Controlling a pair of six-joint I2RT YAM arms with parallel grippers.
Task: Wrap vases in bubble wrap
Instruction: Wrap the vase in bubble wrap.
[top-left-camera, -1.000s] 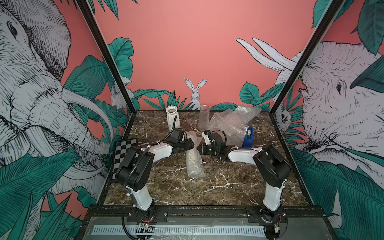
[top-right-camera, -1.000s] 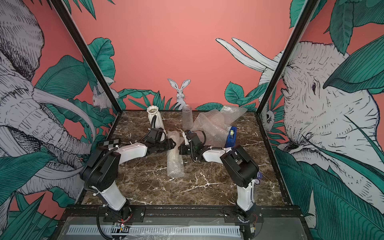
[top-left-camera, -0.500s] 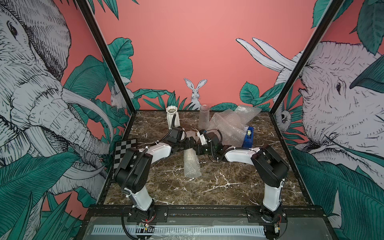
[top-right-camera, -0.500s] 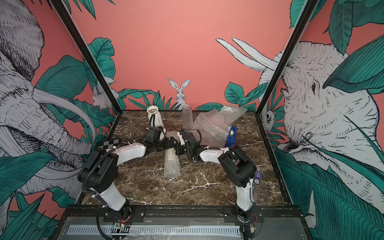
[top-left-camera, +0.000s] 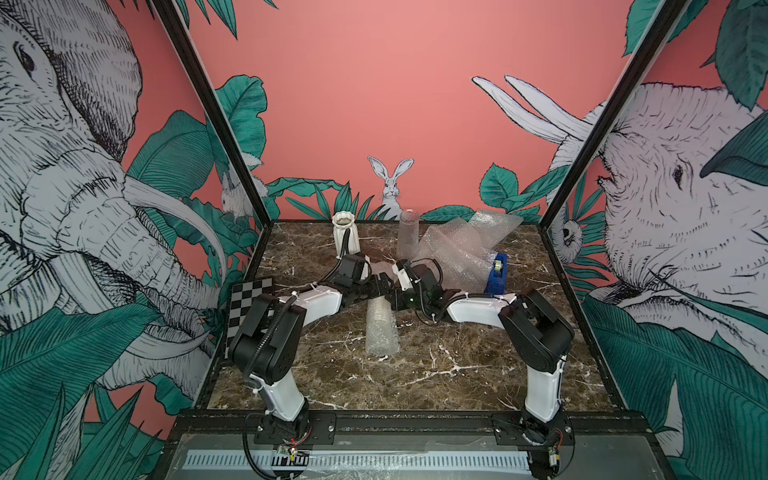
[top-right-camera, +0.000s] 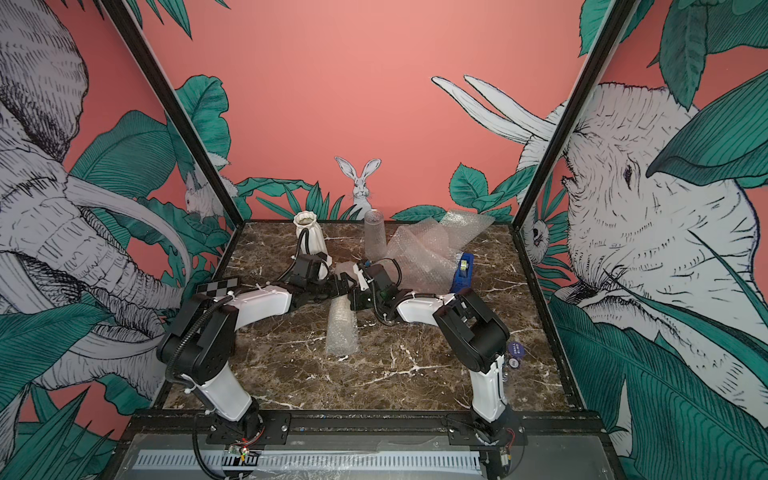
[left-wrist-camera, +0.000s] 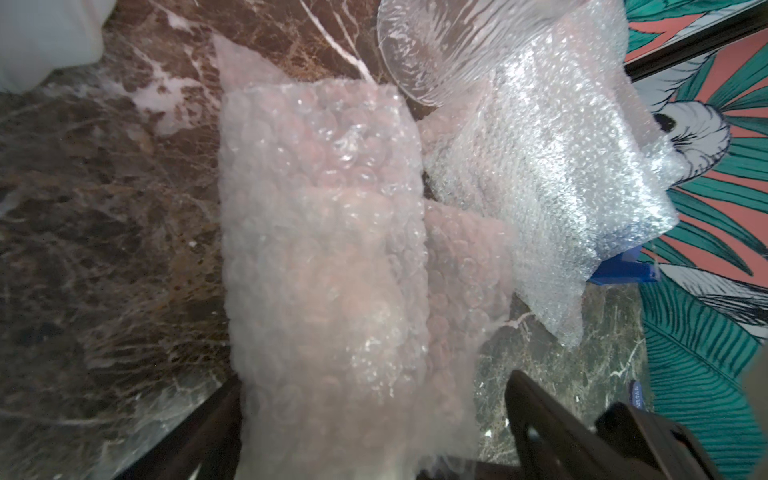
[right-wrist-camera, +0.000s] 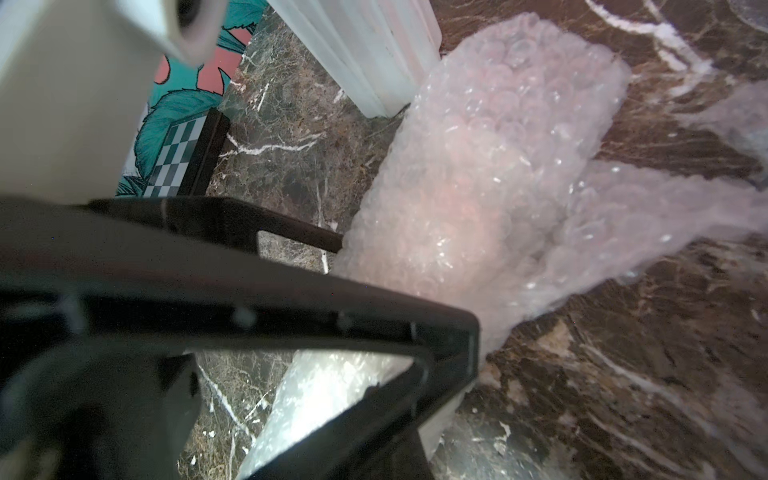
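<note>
A roll of bubble wrap (top-left-camera: 381, 328) (top-right-camera: 341, 328) lies lengthwise mid-table; the wrap blurs what is inside. My left gripper (left-wrist-camera: 374, 380) is open, one finger on each side of the roll's far end (left-wrist-camera: 324, 249). My right gripper (right-wrist-camera: 467, 332) has its fingertips at the same roll (right-wrist-camera: 478, 174); I cannot tell whether a fold is pinched. In both top views the two grippers (top-left-camera: 376, 286) (top-left-camera: 395, 293) meet over that far end. A white ribbed vase (top-left-camera: 347, 232) (right-wrist-camera: 365, 50) and a clear glass vase (top-left-camera: 407, 235) (left-wrist-camera: 436, 50) stand at the back.
Loose bubble wrap sheets (top-left-camera: 461, 245) (left-wrist-camera: 540, 166) are piled at the back right, with a blue tape dispenser (top-left-camera: 497, 274) beside them. A checkerboard card (top-left-camera: 245, 303) leans on the left wall. The black frame posts and the walls close in the table.
The left gripper has opened wide around the roll. The roll has shifted a little to the left, and both grippers have drawn closer together over its far end.
</note>
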